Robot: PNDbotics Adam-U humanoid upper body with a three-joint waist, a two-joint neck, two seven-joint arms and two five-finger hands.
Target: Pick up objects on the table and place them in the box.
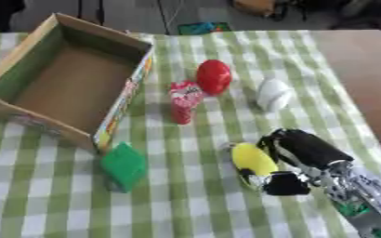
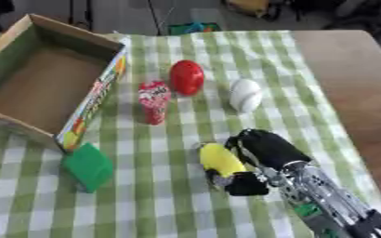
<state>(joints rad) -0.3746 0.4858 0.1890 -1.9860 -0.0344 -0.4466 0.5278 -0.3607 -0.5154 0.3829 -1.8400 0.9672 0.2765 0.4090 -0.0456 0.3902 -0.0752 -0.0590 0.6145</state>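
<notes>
An open cardboard box (image 1: 31,74) stands at the left on the green checked cloth, nothing visible inside it. Right of it lie a red oval object (image 1: 213,76), a red-and-white packet (image 1: 184,101) and a white egg-shaped object (image 1: 272,95). A green block (image 1: 125,166) sits just below the box's near corner. My right hand (image 1: 295,155) comes in from the lower right with its fingers and thumb curled round a yellow oval object (image 1: 252,159) on the cloth. My left hand is not in sight.
Bare brown tabletop (image 1: 364,69) lies to the right of the cloth. Beyond the table's far edge there is floor with dark clutter and a blue-green item (image 1: 200,28).
</notes>
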